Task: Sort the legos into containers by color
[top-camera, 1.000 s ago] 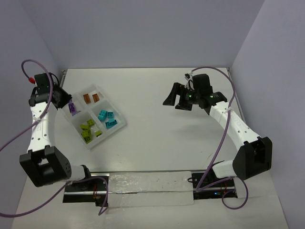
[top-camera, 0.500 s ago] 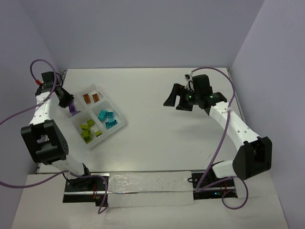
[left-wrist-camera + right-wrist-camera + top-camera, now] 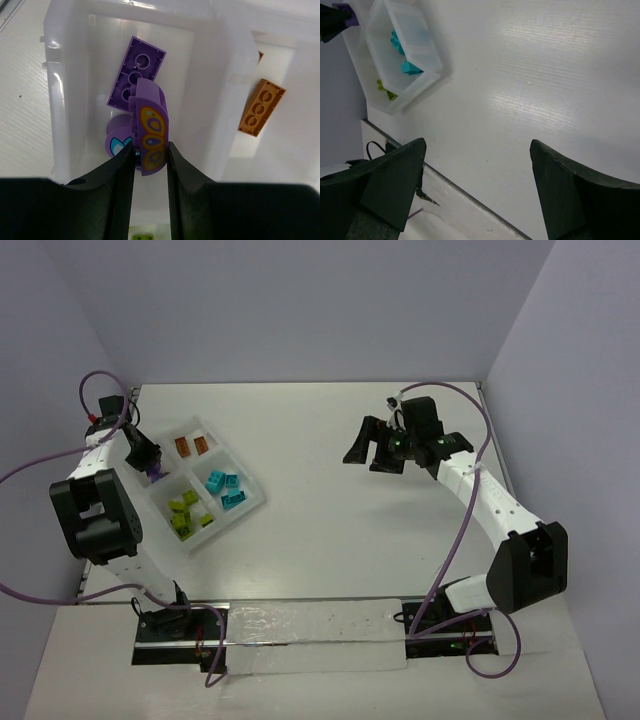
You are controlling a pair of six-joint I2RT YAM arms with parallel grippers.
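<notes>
The white tray (image 3: 256,502) lies at the left of the table, with orange-brown legos (image 3: 192,445), turquoise legos (image 3: 225,488) and lime green legos (image 3: 185,512) each in a separate compartment. My left gripper (image 3: 150,465) hangs over the far-left compartment. It is shut on a purple lego (image 3: 150,130) printed with orange ovals. Below it a flat purple brick (image 3: 136,77) lies upside down in that compartment. An orange-brown brick (image 3: 261,107) shows in the neighbouring compartment. My right gripper (image 3: 375,452) is open and empty above bare table at the right (image 3: 477,150).
The tray's divider wall (image 3: 220,75) runs right of the held piece. The tray also shows in the right wrist view (image 3: 375,55), far from that gripper. A clear strip (image 3: 310,632) lies along the table's near edge between the arm bases. Walls close the table on three sides.
My left arm has reached forward and down, while its gripper stays over the purple compartment with the purple lego. My right arm has not moved.
</notes>
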